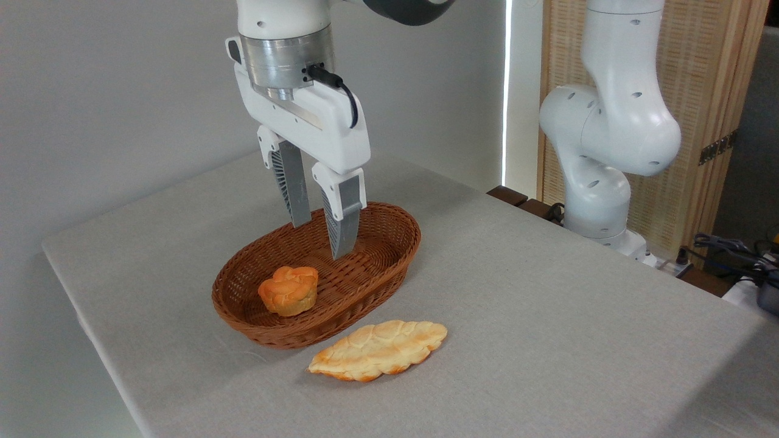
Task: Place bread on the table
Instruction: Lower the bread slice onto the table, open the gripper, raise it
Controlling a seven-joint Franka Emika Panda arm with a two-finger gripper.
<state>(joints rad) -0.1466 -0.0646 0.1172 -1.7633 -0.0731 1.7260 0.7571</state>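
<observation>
Grey cloth covers the table [548, 340]; bread [378, 350] lies flat on it, just in front of the wicker basket [389, 267], apart from its rim; task looks done imo. My gripper [321, 234] hangs above the basket's far end, fingers wide apart w/ nothing between them. Risks: dropping lower, I'd clip the rim & shove the basket into the bread; or I'd grab the orange bun [288, 290] by mistake.
</observation>
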